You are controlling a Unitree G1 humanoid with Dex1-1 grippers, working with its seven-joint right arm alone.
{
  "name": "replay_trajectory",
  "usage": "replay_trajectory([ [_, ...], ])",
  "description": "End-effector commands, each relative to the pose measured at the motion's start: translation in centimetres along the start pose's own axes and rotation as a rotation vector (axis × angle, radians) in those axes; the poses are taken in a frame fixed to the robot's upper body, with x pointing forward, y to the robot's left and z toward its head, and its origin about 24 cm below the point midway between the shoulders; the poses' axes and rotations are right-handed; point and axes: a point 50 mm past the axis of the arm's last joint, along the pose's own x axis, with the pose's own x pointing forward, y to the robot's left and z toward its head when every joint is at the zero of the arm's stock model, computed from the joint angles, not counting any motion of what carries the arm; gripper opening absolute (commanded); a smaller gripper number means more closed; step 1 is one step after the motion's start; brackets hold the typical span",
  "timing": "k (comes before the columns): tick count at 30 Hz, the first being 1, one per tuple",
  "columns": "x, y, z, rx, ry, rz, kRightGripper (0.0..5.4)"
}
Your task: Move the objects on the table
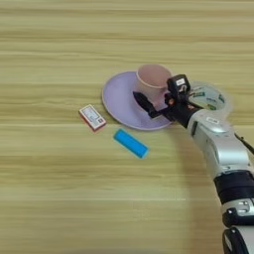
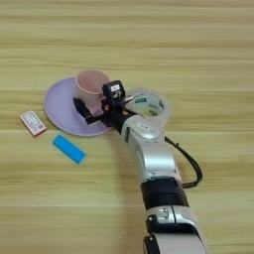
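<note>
A pale pink cup [image 1: 153, 78] stands upright on the right part of a lavender plate [image 1: 118, 96]. My right gripper [image 1: 155, 101] reaches in from the right, low over the plate and right against the cup's near side. Its silver forearm [image 2: 149, 149] runs back to the bottom edge. Just behind the wrist lies the roll of clear tape [image 1: 212, 98], partly hidden by the gripper's body. The flat bright-blue bar [image 1: 130, 143] rests on the wooden table [image 1: 59, 198] in front of the plate, apart from everything.
A small red and white box [image 1: 92, 117] lies left of the plate. A black cable [image 2: 191, 163] loops out to the right of the forearm.
</note>
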Motion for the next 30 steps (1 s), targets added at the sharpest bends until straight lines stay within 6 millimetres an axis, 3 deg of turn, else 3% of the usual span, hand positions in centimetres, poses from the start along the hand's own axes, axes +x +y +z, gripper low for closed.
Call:
replay_trajectory([
  [1,0.9,-0.9,4.1,-0.065,-0.147,-0.032,5.17],
  [9,1.0,-1.0,4.0,-0.059,-0.153,-0.038,4.26],
  [22,1.0,-1.1,4.0,-0.058,-0.155,-0.038,4.22],
  [30,0.3,-1.6,5.2,-0.084,-0.204,-0.070,4.22],
])
